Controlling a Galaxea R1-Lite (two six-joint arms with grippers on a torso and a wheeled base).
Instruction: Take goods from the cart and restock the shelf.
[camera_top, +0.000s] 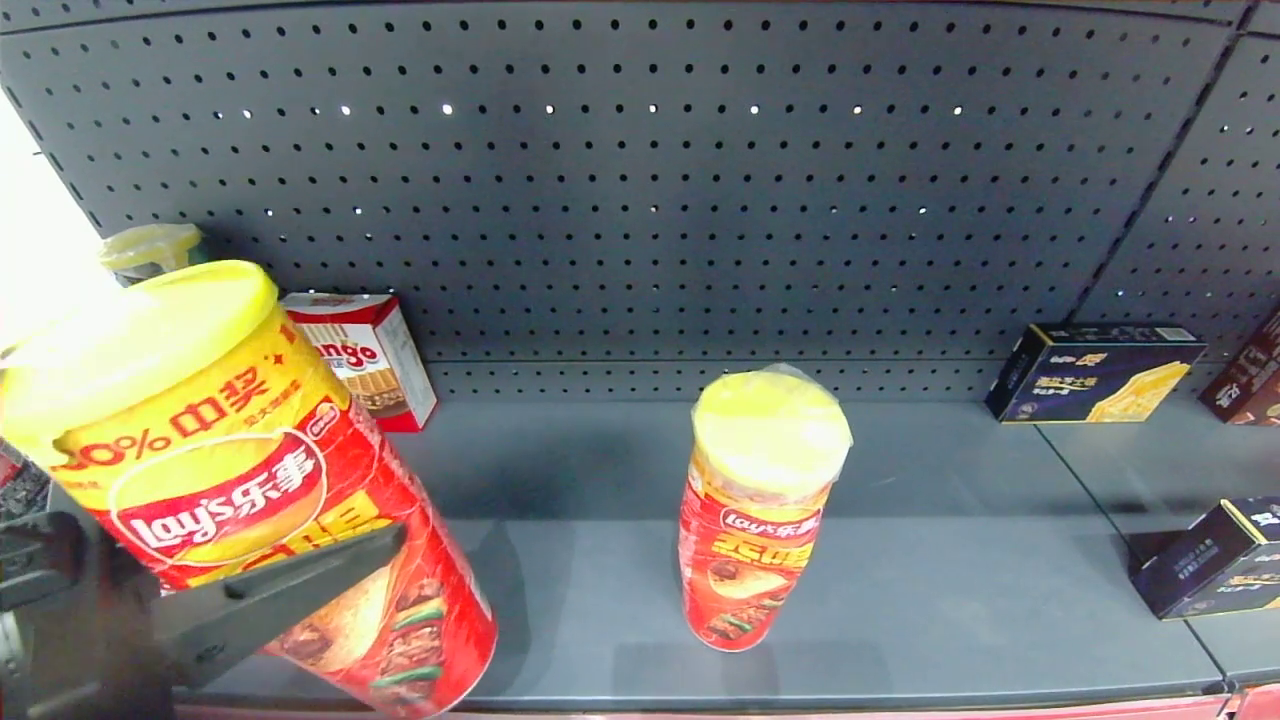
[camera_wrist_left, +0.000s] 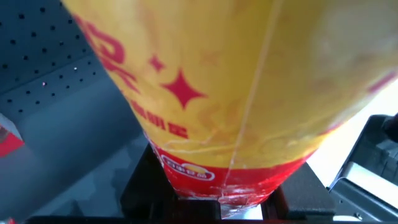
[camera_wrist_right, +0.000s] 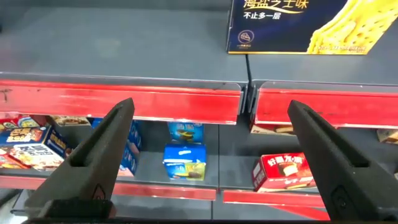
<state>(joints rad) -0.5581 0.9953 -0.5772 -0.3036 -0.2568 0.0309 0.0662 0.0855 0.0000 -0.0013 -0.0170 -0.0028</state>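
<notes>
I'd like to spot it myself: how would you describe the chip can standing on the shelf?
Find the grey shelf before the pegboard wall. Near its middle stands a red potato-chip can with a yellow lid. Unlike the tilted can at left, it is upright, alone.

Head view bright, even; white blowout at left edge; pegboard (camera_top: 640, 200) holes glint; straight lines bow near edges. Soft shadows on shelf (camera_top: 950, 580). Left wrist view: held chip can (camera_wrist_left: 249, 93) too close, blurred. Right wrist view crisp, lower shelves (camera_wrist_right: 231, 155) dimmer.
</notes>
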